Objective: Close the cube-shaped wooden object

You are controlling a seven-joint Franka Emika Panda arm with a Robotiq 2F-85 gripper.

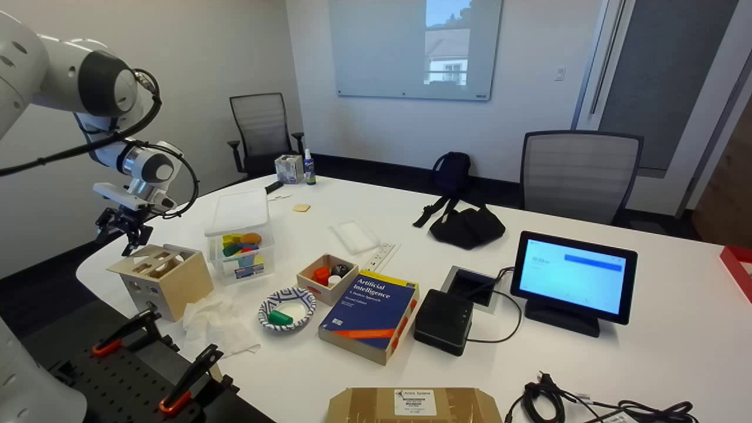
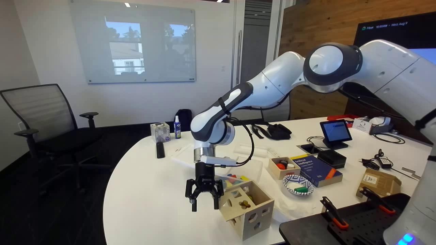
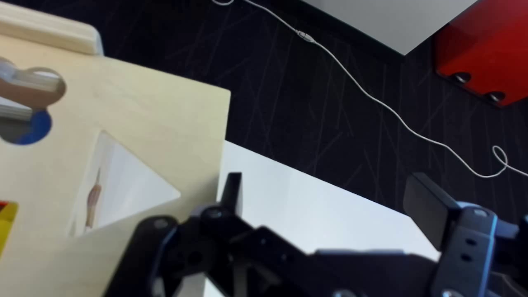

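The cube-shaped wooden object (image 1: 191,285) stands on the white table near the robot base; it also shows in an exterior view (image 2: 259,218). Its lid (image 2: 235,212), with dark cut-out holes, is shifted sideways and overhangs one side, so part of the top is open. In the wrist view the lid (image 3: 165,119) fills the left side, with a triangular hole and a rounded one. My gripper (image 2: 205,204) is open and empty, beside the overhanging lid edge. In the wrist view its jaws (image 3: 330,194) are wide apart; one finger is close to the lid edge. Contact cannot be told.
A clear plastic container (image 1: 241,273) with colourful blocks stands beside the box. A crumpled white cloth (image 1: 214,326), patterned bowl (image 1: 302,296), small wooden tray (image 1: 311,288) and blue book (image 1: 370,308) lie farther along. Black clamps (image 1: 141,323) are near the box. The table edge (image 3: 288,169) is close.
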